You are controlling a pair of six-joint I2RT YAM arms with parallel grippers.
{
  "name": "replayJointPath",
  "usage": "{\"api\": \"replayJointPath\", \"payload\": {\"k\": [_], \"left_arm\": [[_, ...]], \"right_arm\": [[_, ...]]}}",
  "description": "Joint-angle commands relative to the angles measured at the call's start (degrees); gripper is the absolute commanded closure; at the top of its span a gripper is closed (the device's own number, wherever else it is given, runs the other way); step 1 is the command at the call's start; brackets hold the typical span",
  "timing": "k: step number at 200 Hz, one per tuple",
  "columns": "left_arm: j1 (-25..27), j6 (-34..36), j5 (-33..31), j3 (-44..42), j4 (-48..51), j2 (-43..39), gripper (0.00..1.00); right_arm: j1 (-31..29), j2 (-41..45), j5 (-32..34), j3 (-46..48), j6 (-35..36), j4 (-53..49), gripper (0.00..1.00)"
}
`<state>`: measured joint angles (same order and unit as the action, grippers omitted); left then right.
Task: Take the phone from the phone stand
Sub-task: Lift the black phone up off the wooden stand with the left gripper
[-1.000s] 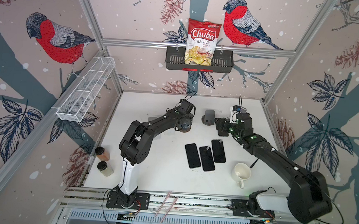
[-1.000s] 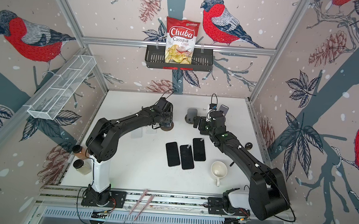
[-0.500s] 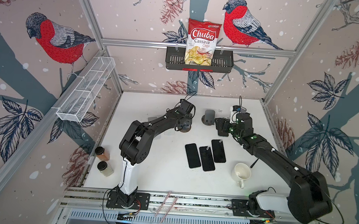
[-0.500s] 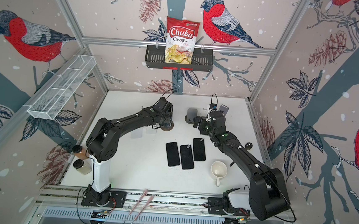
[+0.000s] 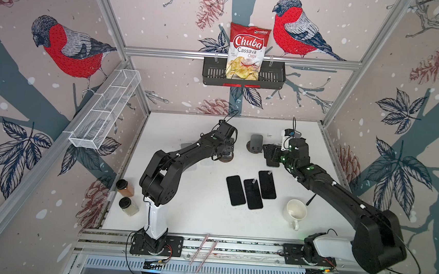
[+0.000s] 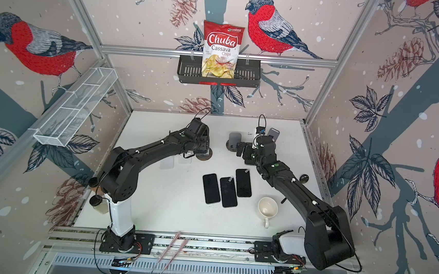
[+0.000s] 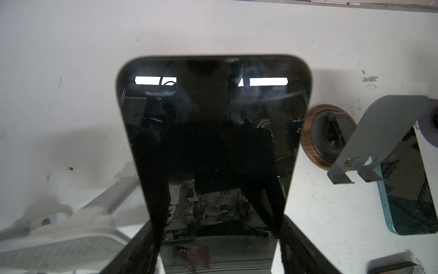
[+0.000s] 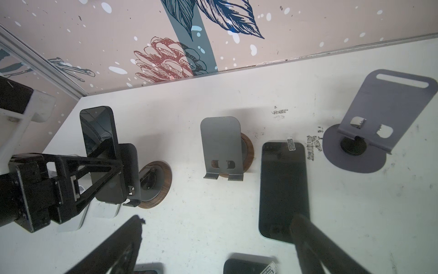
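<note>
In both top views we look down on a white table (image 5: 201,214) boxed in by aluminium posts and walls papered with red-breasted birds, pine cones and leaves. A black basket (image 5: 243,75) hangs on the back rail with a red chips bag (image 5: 247,51) standing in it, and a white wire rack (image 5: 105,112) runs along the left wall. Two spice jars (image 5: 127,197) stand at the table's left edge, a white mug (image 5: 296,211) sits near the front right, and three dark phones lie side by side (image 5: 252,192) in the middle. The tabletop is scuffed and speckled.

In the right wrist view we see the left gripper (image 8: 111,166) closed on the edges of the phone (image 8: 99,132), which stands upright against its stand (image 8: 151,183), a grey plate on a round wooden base; we cannot tell whether the phone has left the stand's lip. An empty stand (image 8: 222,147) sits just beside it, and a purple one (image 8: 379,123) farther along.

In the left wrist view the phone's black screen (image 7: 213,142) fills the space between the fingers (image 7: 305,249).

The right gripper (image 5: 272,153) hovers with jaws spread wide, holding nothing, above the table near the flat phones.
</note>
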<state>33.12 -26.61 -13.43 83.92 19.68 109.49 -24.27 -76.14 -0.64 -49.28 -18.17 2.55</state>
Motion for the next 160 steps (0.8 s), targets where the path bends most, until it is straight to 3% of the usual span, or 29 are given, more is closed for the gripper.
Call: {"api": "replayJointPath", "payload": {"k": [1, 78, 160], "left_arm": [[0.01, 1.20, 0.85, 0.03, -1.71, -1.09, 0.37], [0.01, 1.50, 4.23, -0.31, -1.76, -2.87, 0.37], [1.04, 0.36, 3.24, -5.61, -1.67, -7.65, 0.37]], "right_arm": [[-0.05, 0.00, -0.50, -0.18, -0.24, 1.32, 0.01], [-0.03, -0.08, -0.60, -0.24, -0.20, 1.32, 0.01], [-0.15, -0.22, -0.80, -0.28, -0.26, 1.23, 0.01]]}}
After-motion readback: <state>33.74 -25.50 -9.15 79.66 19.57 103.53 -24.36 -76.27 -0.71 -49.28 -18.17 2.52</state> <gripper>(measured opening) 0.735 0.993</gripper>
